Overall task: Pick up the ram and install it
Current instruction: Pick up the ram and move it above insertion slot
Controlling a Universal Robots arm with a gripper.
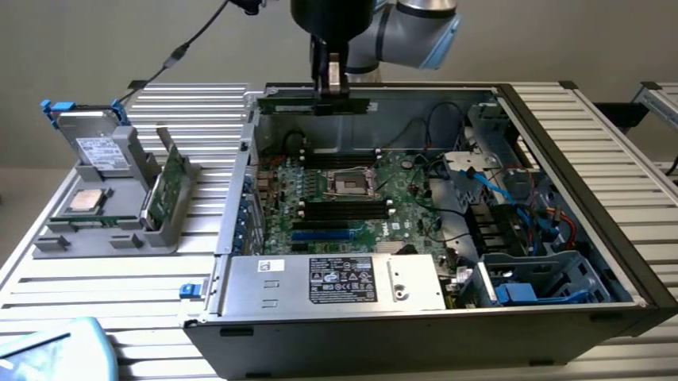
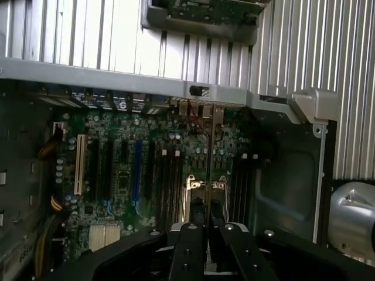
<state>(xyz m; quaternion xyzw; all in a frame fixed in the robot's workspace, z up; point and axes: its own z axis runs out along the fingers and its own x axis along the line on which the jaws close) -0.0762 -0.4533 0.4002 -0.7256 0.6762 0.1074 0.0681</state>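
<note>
My gripper (image 1: pixel 333 89) hangs over the far wall of the open computer case (image 1: pixel 593 190), shut on the ram (image 1: pixel 300 104). The ram is a slim green stick held level and lengthwise across the fingers. In the wrist view the ram (image 2: pixel 211 170) shows edge-on as a thin line running out from between the black fingers (image 2: pixel 186 246) of the gripper (image 2: pixel 206 225). Below it lies the green motherboard (image 1: pixel 366 214) with its long black memory slots (image 1: pixel 344 159), (image 2: pixel 170 181). The ram is in the air, apart from the slots.
A grey holder (image 1: pixel 63 238) on the exterior view's left carries a broader green card (image 1: pixel 162 187), a processor (image 1: pixel 85 202) and a drive (image 1: pixel 101 151). Inside the case are the processor socket (image 1: pixel 350 184), the power supply (image 1: pixel 339 282), blue cables (image 1: pixel 509 198) and a drive cage (image 1: pixel 541 278).
</note>
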